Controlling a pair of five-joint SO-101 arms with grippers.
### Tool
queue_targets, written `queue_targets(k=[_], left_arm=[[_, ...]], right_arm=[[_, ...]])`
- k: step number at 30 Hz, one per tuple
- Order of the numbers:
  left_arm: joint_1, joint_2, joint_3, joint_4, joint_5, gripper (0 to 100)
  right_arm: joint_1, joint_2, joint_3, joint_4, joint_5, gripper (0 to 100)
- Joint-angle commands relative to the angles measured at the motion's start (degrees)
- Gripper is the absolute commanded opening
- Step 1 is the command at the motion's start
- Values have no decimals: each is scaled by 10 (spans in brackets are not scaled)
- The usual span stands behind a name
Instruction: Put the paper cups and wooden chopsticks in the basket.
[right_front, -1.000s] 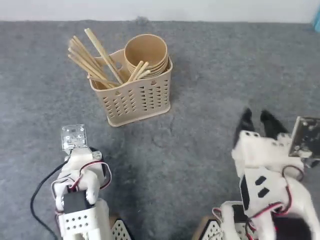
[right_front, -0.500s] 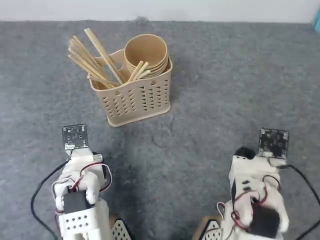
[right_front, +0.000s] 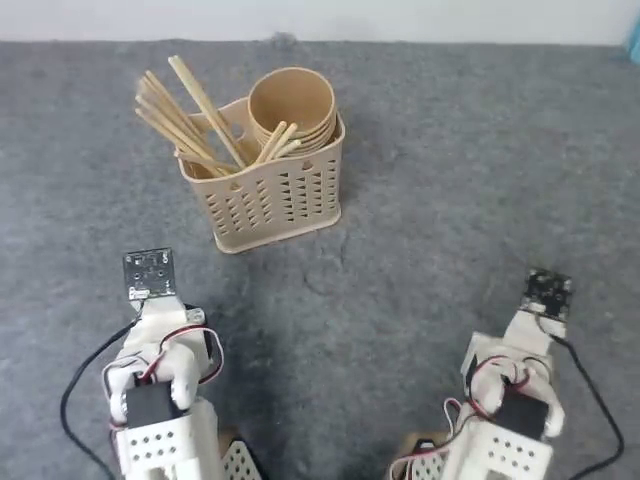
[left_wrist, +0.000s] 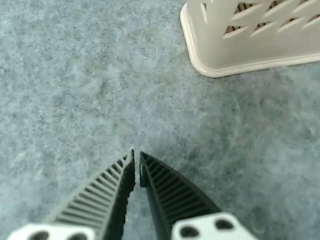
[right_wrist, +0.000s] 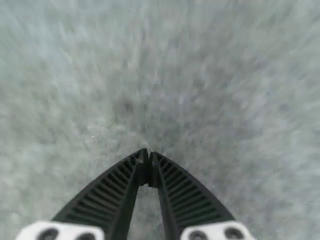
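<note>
Paper cups (right_front: 291, 100) and wooden chopsticks (right_front: 175, 115) at rest in the basket (right_front: 265, 200). The cups stand nested in one stack in the basket's compartment farther from the left arm (right_front: 155, 370). Most of the chopsticks stand in the other compartment, fanned out and leaning well over the rim. A few shorter ends lean against the cup stack. The basket stands upright on the grey-covered counter (right_front: 450, 180), toward its far edge and nearer the left arm's side.

Both arms are folded back at the near edge, well apart from the basket. The left claw (left_wrist: 136, 160) points down at bare covering with its jaws drawn almost together, a thin slit between the tips and nothing held. A corner of the basket lies beyond it. The right claw (right_wrist: 148, 154) has its tips touching and is likewise empty. The right arm (right_front: 515, 385) lies far to the side of the basket.

We judge the task as good as done, since every cup and chopstick we see is inside. The remaining risk lies with the leaning chopsticks. Any sweep of an arm across the basket could catch the overhanging ends and flick them out. It could also tip the light, top-heavy basket toward that side. A nudge at the rim would shake the loose fan apart.
</note>
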Motion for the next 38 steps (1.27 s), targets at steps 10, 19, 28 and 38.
queue_targets(k=[10,19,28,38], left_arm=[[2,-12,-4,6,-3,13],[2,-12,-4,6,-3,13],[2,-12,-4,6,-3,13],[2,-12,-4,6,-3,13]], right_arm=[[-7,-20,11,-10,11,9],[-7,-20,11,-10,11,9],[-7,-20,11,-10,11,9],[-7,-20,11,-10,11,9]])
